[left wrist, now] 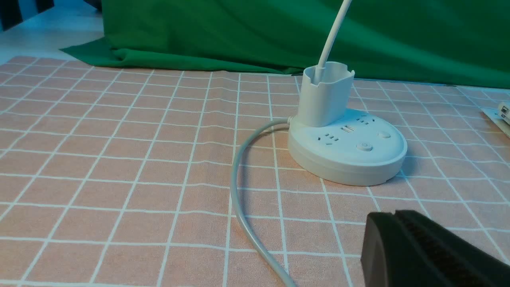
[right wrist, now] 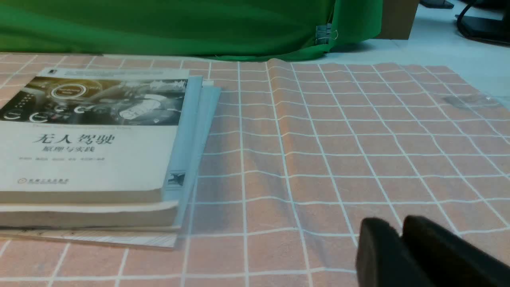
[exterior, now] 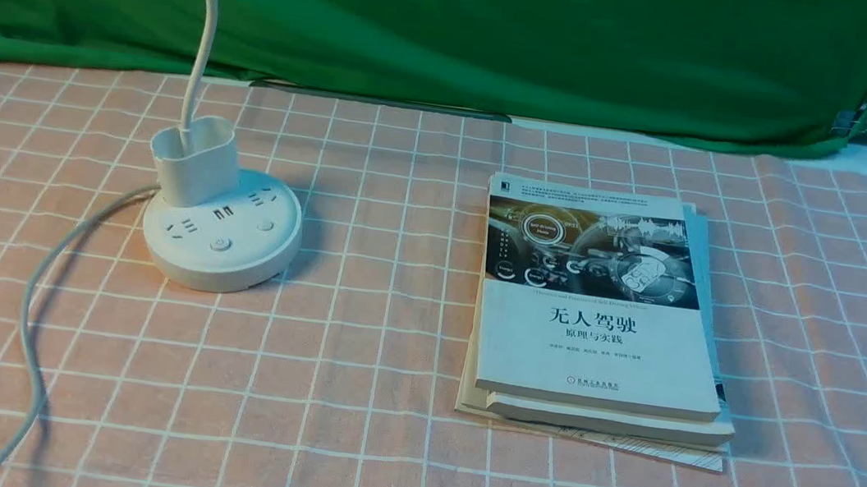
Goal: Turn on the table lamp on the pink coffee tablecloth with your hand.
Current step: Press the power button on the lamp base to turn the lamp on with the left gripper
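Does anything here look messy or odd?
Only minor things: the book stack is uneven, lower books jutting out on the right and near side, and the pink tablecloth is rippled beside it.

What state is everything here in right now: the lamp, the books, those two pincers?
pink coffee tablecloth, spread out, slightly rippled.
table lamp, upright, no glow visible, buttons untouched.
cord, lying loose, joined to the lamp's base.
books, closed, stacked flat.
left pincer, shut, empty, short of the lamp.
right pincer, partly open, empty, apart from the books.
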Available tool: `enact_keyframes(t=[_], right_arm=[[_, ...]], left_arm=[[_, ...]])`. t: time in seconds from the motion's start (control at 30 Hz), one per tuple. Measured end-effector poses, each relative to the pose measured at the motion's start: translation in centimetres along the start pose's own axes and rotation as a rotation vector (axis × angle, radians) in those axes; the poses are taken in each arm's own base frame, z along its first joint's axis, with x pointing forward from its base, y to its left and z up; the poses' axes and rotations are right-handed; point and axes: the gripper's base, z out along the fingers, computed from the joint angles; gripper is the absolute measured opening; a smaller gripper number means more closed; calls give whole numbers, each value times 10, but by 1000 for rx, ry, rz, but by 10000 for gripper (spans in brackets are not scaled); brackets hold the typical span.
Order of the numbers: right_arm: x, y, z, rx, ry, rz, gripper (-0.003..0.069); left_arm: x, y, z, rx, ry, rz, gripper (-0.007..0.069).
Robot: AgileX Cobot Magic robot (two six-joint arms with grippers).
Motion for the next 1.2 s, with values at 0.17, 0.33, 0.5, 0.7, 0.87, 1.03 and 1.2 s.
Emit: enact_keyframes(t=[0.17,0.33,0.5,0.7,0.87,1.03,1.2], right_arm=[[0,0,0,0,0,0,144],[0,0,0,0,0,0,144],[0,0,0,0,0,0,153],[0,0,0,0,0,0,171],[0,0,0,0,0,0,183],[0,0,0,0,0,0,184],[0,0,0,0,0,0,188]], left_arm=[[0,0,0,0,0,0,22],[0,0,0,0,0,0,22],[0,0,0,-1,0,15,22],[0,1,0,-10,0,146,22],[0,1,0,-10,1,157,22],[0,1,0,-7,3,163,22],[-3,-2,0,19,-29,51,22]])
